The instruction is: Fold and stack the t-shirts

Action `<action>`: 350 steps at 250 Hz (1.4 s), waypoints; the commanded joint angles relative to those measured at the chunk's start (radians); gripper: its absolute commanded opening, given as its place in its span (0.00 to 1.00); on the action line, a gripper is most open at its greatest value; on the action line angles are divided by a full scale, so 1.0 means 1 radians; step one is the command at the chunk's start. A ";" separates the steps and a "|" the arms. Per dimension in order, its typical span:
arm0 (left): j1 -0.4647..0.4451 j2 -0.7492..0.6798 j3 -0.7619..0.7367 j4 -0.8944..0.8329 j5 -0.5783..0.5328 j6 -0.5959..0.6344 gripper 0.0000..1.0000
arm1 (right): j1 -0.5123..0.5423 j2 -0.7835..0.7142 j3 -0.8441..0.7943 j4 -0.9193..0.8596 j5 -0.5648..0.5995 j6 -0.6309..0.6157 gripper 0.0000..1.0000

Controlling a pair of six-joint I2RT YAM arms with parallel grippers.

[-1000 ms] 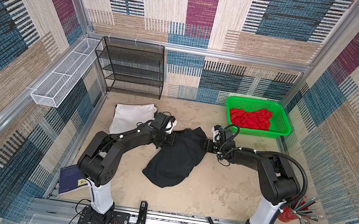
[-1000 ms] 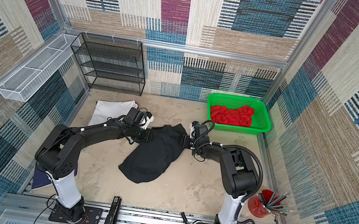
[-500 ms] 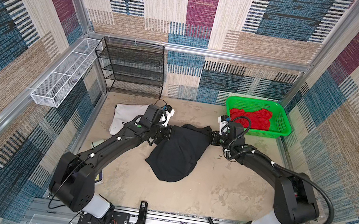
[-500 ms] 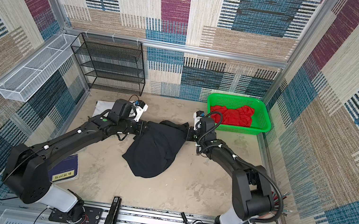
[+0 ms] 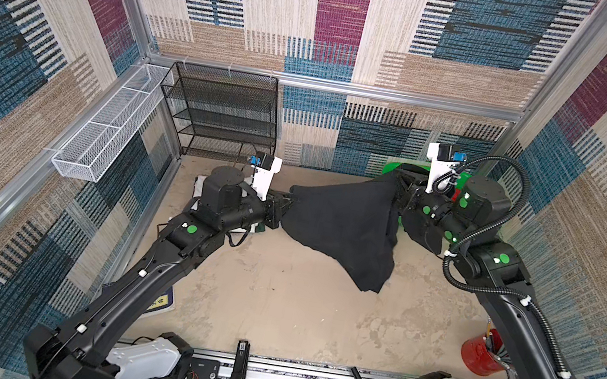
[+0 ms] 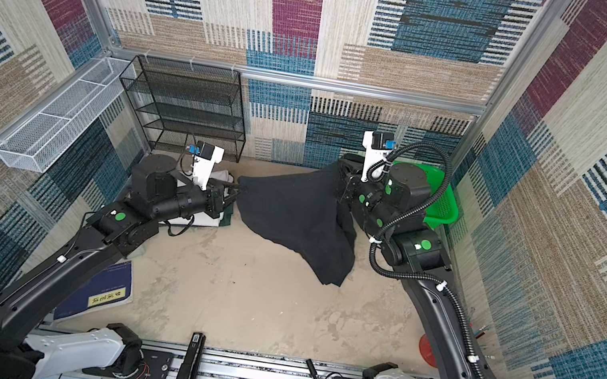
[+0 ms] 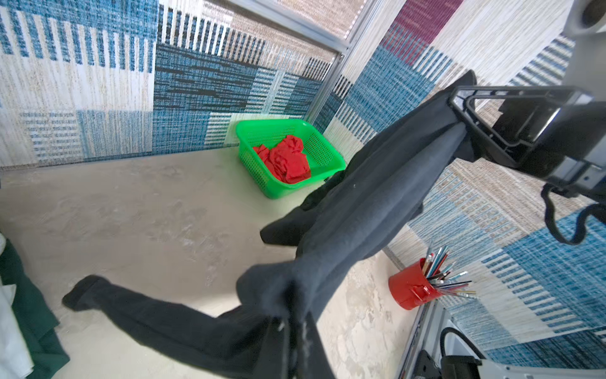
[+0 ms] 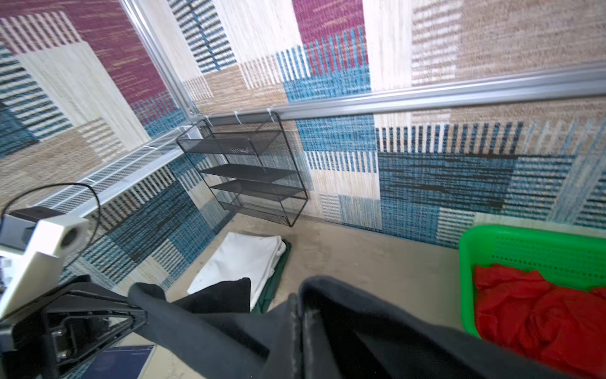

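Black shirt (image 5: pixel 341 227) hangs stretched between the two jaws, seen in both top views. Left jaws clenched on one edge of it. Right jaws clenched on the opposite edge. The cloth sags between them, and one loose end drops below the right jaws toward the tabletop (image 5: pixel 292 315); cannot tell if it touches. White shirt (image 8: pixel 242 259), folded, lies on the green shirt (image 7: pixel 26 295), just below and behind the left jaws. Red shirt (image 7: pixel 288 160) sits bunched in the basket (image 7: pixel 324 151), beyond the right jaws.
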 commanded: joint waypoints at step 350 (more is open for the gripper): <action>-0.294 0.180 -0.303 0.058 -0.348 -0.228 0.00 | 0.043 0.416 -0.596 0.144 0.227 0.117 0.66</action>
